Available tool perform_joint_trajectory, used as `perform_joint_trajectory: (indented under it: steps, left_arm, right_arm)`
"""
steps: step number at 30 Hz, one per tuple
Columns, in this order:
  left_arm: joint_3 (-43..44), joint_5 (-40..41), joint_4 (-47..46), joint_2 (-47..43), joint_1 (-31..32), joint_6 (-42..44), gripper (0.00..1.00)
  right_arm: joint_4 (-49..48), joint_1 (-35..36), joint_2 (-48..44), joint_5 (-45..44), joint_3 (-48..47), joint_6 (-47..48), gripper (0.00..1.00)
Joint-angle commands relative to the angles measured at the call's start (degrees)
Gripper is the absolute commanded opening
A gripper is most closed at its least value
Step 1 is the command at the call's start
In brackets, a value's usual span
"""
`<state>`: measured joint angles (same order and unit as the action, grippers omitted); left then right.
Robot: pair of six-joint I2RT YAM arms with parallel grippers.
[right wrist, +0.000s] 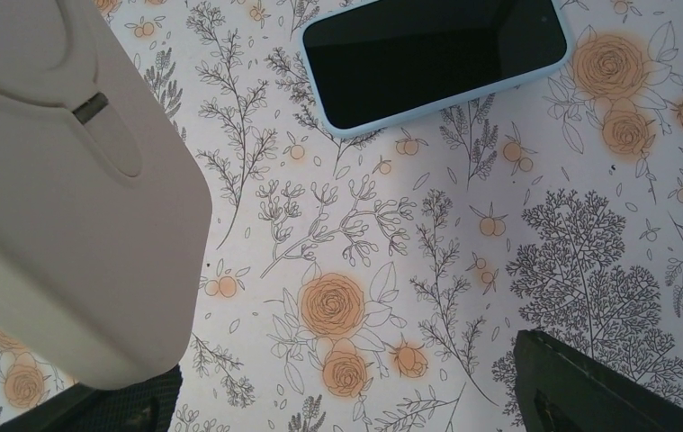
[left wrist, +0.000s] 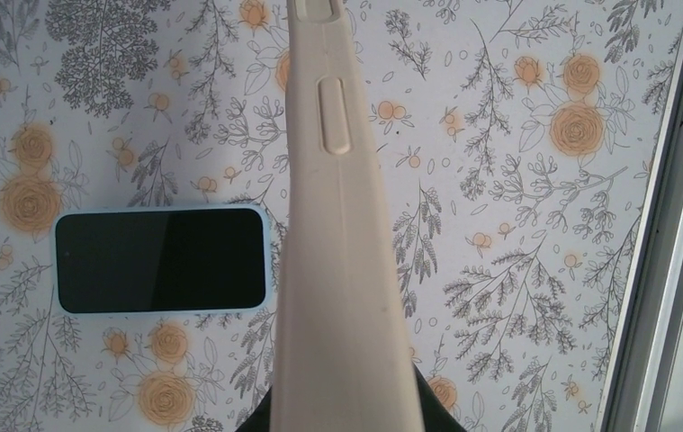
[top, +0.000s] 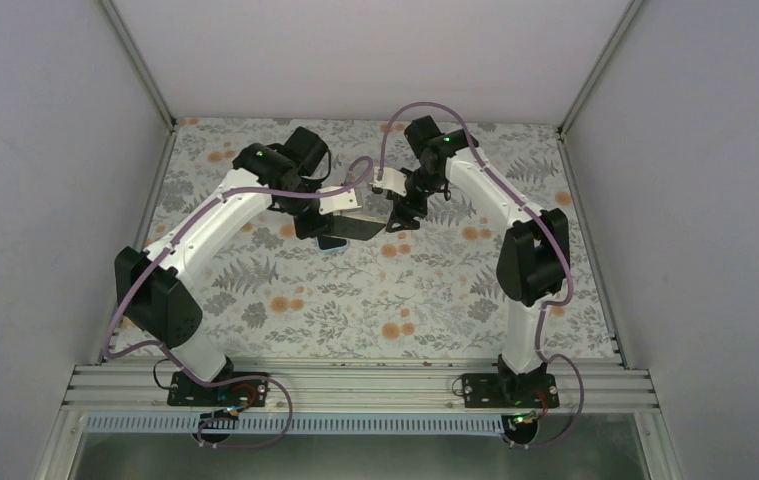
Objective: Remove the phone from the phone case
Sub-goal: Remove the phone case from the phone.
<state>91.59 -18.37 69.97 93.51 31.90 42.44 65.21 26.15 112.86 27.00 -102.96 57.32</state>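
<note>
The phone lies flat on the floral table, screen up, with a black screen and a light blue rim, out of the case. It also shows in the right wrist view. My left gripper is shut on the beige phone case and holds it edge-up above the table, to the right of the phone. In the right wrist view the case fills the left side against my left finger. My right gripper is open beside the case's end. In the top view both grippers meet at the case.
The floral cloth covers the table. White walls stand at the left, right and back. A metal rail runs along the table's right side in the left wrist view. Both arm bases sit on the near frame.
</note>
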Motion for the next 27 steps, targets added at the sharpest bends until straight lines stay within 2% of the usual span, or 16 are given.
perform_joint_trajectory:
  steps: [1, 24, 27]
  left_arm:
    - [2.18, -18.49, 5.94, -0.13, 3.59, 6.64, 0.02]
    - [4.26, -20.12, 7.82, -1.61, 4.83, 7.31, 0.02]
    - [4.49, -20.46, 7.81, -2.07, 4.92, 7.22, 0.02]
  right_arm:
    - [-13.79, -0.31, 0.82, -0.04, -3.29, -3.35, 0.9]
    - [-13.0, -0.79, 1.28, -0.09, -3.85, -1.69, 0.9]
    - [-13.04, -0.99, 1.39, -0.15, -4.03, -1.51, 0.94]
